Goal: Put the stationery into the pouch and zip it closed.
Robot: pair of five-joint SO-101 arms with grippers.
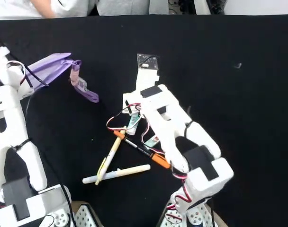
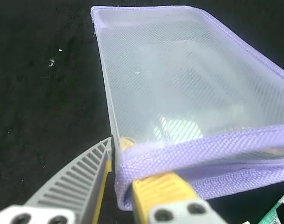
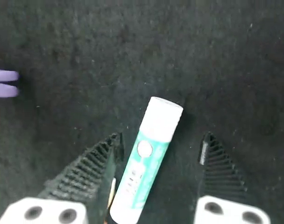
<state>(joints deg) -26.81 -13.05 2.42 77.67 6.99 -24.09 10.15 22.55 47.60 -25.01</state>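
Note:
A clear mesh pouch (image 1: 51,67) with purple edging is held up over the far left of the black table, and my left gripper (image 1: 31,78) is shut on its near corner. Close up, the pouch (image 2: 179,79) fills the left wrist view, with my left gripper (image 2: 121,151) pinching its purple rim. My right gripper (image 1: 131,113) hangs open over a teal and white glue stick (image 1: 133,123). The glue stick (image 3: 149,154) lies on the cloth between the fingers of the right gripper (image 3: 161,138), untouched. An orange-black pen (image 1: 146,152), a yellow pen (image 1: 108,158) and a white marker (image 1: 118,174) lie crossed in front.
The pouch's purple strap (image 1: 85,91) with a tag trails toward the middle and its end shows as a purple strap (image 3: 4,83). A white flat thing with a dark end (image 1: 146,71) is part of the right arm. The table's right half is bare black cloth (image 1: 248,94).

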